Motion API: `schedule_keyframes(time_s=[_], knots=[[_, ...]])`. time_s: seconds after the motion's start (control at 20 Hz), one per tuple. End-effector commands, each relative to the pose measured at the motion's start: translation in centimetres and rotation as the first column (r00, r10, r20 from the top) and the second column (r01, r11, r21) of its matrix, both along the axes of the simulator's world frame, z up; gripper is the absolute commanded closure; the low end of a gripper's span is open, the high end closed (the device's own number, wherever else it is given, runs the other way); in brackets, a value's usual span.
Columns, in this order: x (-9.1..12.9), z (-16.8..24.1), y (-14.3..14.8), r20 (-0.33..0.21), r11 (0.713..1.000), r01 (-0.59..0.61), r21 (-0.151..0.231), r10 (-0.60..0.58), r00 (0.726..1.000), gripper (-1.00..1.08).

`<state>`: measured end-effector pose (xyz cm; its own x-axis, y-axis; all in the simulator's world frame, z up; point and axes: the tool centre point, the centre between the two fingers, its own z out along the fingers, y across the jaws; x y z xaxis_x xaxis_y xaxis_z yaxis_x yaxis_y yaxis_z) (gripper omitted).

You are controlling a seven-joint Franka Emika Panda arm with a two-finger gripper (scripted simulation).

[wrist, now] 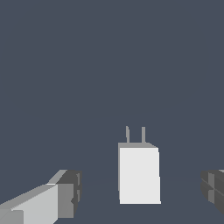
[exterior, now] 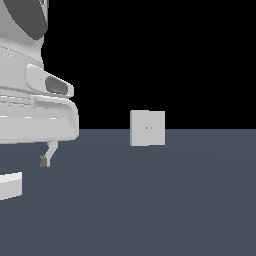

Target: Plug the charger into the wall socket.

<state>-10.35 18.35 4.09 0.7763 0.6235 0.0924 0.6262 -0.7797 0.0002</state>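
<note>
The charger is a small off-white block with two thin prongs, lying on the dark grey floor. In the wrist view it sits between my gripper's two fingertips, which stand wide apart and touch nothing. In the exterior view the charger shows at the left edge, partly cut off. One finger hangs a little above the floor near it; the other finger is hidden. The wall socket is an upright light-grey square plate with two tiny dots, standing further back towards the exterior view's right.
The arm's large white body fills the upper left of the exterior view. The dark grey floor stretches between the charger and the socket, with a black background behind.
</note>
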Motion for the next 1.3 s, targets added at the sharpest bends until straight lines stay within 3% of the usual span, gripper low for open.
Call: schedule_keyframes(time_s=[0.0, 0.4, 0.45, 1.25], knots=[[0.0, -1.2, 0.0, -0.001, 1.000, 0.000, -0.001, 0.000, 1.000, -0.92], [0.0, -2.9, -0.1, -0.001, 1.000, 0.002, -0.001, -0.002, 1.000, -0.92], [0.0, -2.9, -0.1, -0.001, 1.000, 0.002, -0.001, -0.002, 1.000, 1.08], [0.7, -2.5, -1.1, -0.001, 1.000, 0.020, -0.001, -0.020, 1.000, 1.08]])
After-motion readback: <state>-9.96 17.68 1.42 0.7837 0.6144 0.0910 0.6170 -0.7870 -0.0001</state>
